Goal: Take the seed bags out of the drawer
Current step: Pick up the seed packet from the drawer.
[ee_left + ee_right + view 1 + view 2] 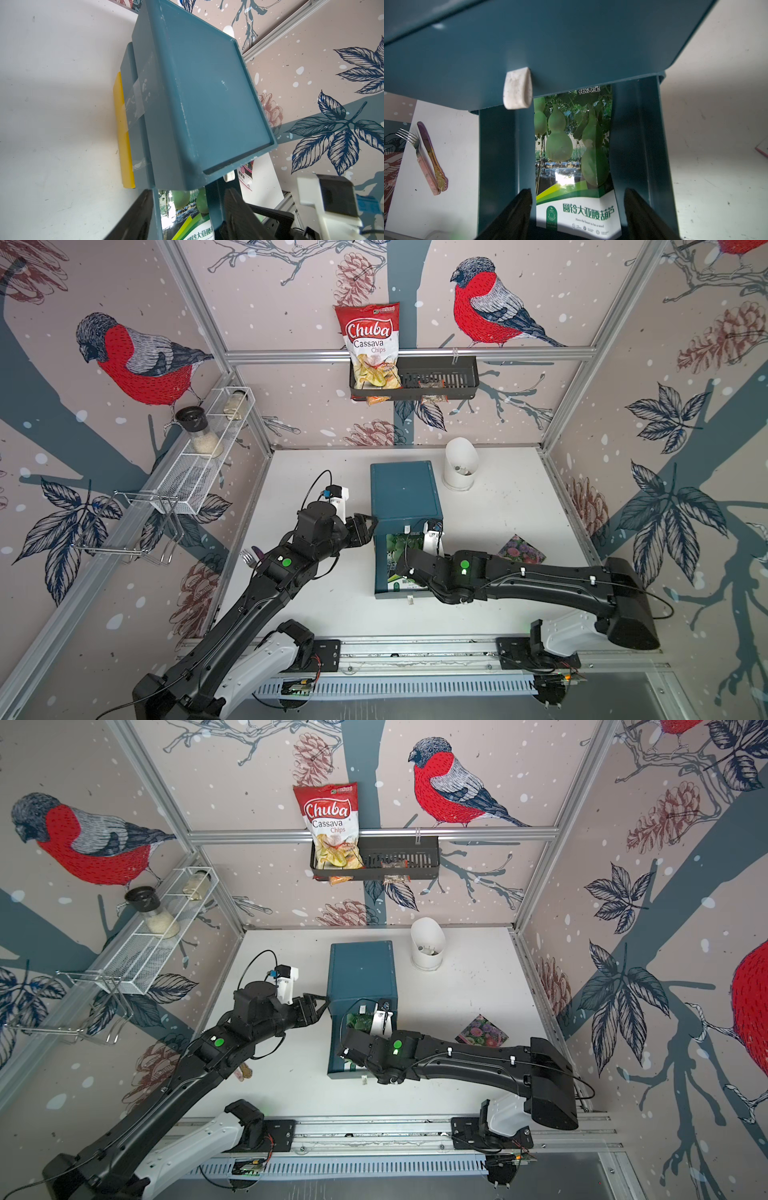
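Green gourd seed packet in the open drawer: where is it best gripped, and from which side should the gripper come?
The green gourd seed packet lies face up in the drawer, far end under the cabinet top, walls along both long edges. Probably pinch its near, white-banded end, coming from above at the drawer's pulled-out end, where the open right gripper hovers.

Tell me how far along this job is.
Done: the flower packet lies on the table, right of the drawer. In hand: the open right gripper straddles the gourd packet, which lies in the drawer, not yet gripped. Left: lift it out; no third packet is visible.
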`<state>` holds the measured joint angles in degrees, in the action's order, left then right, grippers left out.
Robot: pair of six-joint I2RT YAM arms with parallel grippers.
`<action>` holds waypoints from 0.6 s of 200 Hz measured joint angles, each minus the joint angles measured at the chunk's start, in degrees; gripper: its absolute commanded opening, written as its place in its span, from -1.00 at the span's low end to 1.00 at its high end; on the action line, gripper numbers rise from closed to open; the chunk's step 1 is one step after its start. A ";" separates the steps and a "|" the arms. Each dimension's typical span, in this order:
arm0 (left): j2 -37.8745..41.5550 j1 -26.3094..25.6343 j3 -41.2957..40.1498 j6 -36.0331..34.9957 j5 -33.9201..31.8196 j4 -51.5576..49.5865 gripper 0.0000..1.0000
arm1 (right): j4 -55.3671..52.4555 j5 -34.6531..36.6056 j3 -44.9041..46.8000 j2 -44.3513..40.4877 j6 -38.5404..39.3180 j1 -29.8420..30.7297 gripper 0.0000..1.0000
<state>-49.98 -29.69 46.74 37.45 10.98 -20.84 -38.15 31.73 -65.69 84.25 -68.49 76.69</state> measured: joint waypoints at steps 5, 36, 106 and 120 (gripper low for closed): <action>0.02 0.00 0.00 0.11 0.37 0.00 0.18 | 0.22 -0.17 0.07 0.02 0.15 -0.20 0.49; 0.28 0.07 0.02 0.44 1.60 0.00 0.20 | 0.87 -1.11 0.57 0.15 0.81 -0.59 0.49; -2.43 0.37 0.26 1.01 2.25 0.09 0.17 | 2.38 -4.09 0.74 3.28 1.27 -2.54 0.45; -2.80 0.37 -0.22 0.63 1.86 0.13 0.17 | 2.40 -4.37 -0.13 4.55 1.25 -2.89 0.43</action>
<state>-52.77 -29.32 46.52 38.09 12.84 -20.71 -35.75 27.35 -65.82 88.79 -67.24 73.80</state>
